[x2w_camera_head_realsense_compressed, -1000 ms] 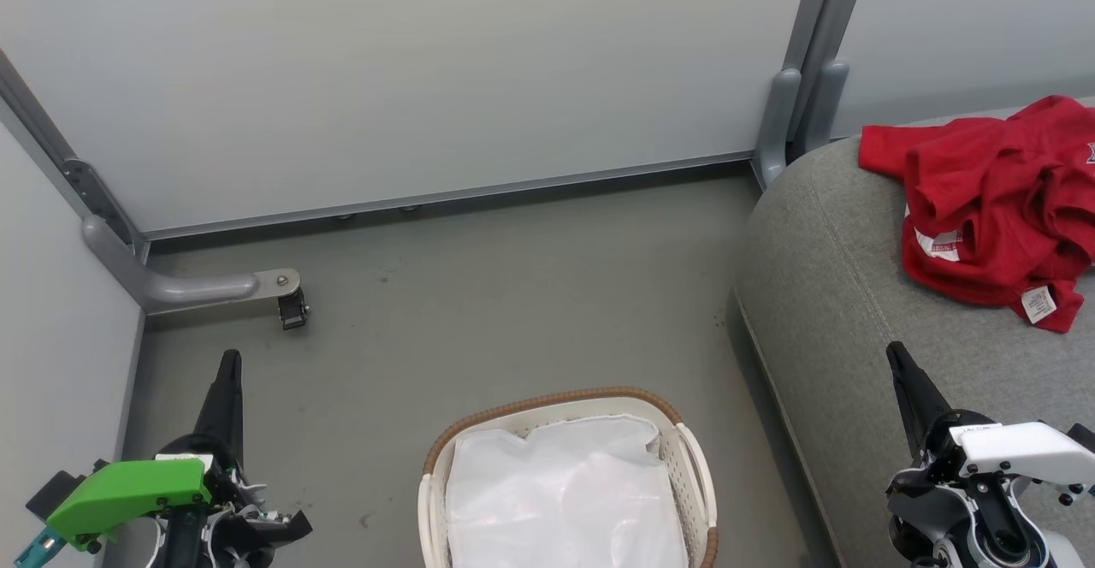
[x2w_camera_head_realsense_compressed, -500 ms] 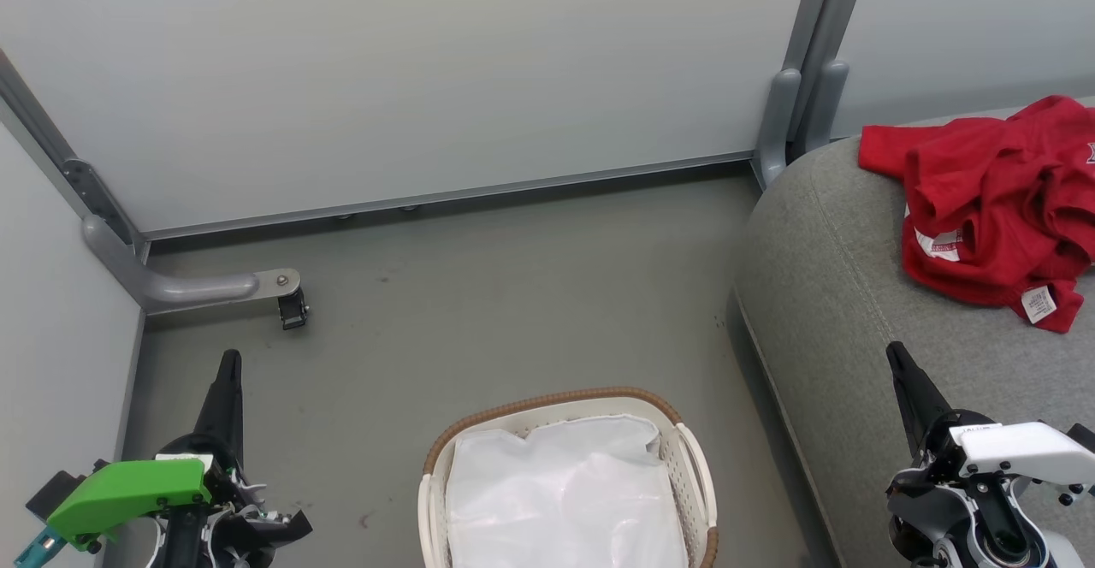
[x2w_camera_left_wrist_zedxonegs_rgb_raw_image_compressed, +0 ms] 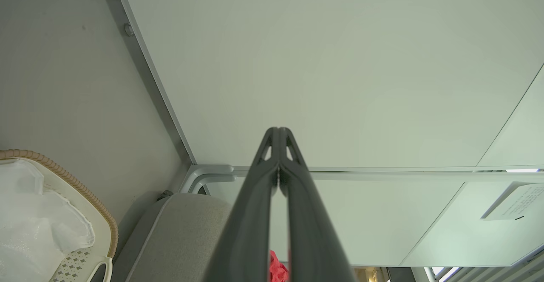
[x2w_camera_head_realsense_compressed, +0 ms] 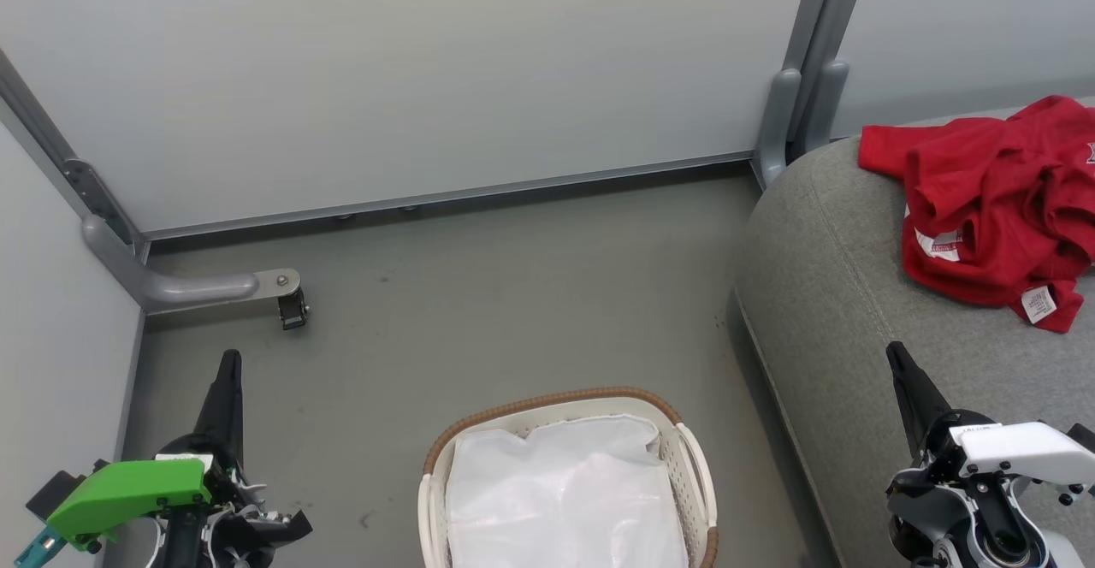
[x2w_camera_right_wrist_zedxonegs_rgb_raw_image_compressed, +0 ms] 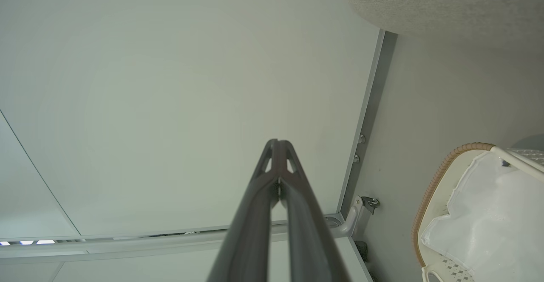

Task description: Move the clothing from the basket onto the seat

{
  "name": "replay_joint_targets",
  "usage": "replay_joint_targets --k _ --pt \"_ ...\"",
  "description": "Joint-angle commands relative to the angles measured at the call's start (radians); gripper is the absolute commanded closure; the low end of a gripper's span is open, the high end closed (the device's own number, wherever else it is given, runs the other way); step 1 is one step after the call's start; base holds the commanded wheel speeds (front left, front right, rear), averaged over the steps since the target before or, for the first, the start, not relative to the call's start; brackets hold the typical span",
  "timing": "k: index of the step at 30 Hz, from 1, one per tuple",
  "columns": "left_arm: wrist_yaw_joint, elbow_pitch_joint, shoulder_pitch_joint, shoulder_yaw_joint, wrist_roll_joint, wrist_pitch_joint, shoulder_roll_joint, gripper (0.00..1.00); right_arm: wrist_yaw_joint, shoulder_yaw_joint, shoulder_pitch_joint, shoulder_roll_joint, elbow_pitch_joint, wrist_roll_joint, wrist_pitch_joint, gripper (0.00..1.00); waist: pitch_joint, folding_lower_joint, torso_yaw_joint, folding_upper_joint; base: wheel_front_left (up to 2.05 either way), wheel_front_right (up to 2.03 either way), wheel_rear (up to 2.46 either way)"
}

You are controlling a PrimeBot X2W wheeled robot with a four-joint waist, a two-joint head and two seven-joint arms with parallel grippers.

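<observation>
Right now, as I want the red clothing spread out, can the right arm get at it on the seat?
Probably yes: the right tool, shut, hangs over the seat, and bare fabric lies between it and the clothing.

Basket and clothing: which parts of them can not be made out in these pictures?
- basket: near end cut off by the head view's bottom edge; the white sheet covers its inside, so anything beneath is hidden.
- clothing: right part cut off by the head view's right edge; number of garments unclear.
- tags: print too small to read.
</observation>
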State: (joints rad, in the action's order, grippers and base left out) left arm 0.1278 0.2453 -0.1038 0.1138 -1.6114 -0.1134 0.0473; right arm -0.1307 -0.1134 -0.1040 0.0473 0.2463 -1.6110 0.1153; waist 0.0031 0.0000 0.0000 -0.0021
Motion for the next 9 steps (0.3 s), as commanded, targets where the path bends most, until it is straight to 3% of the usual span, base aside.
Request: replay_joint_targets --k 1,9 --pt "0.006 -0.002 -0.010 0.002 -0.003 -0.004 0.006 1.00 0.000 -0.002 -0.009 0.006 -0.003 -0.004 0.001 1.00 0.000 0.0000 0.000 0.0021 0.00 0.00 0.00" --pt "0.006 -0.002 -0.010 0.002 -0.003 -0.004 0.006 1.00 0.000 -0.002 -0.009 0.006 -0.003 -0.004 0.001 1.00 0.000 0.0000 0.000 0.0021 0.00 0.00 0.00"
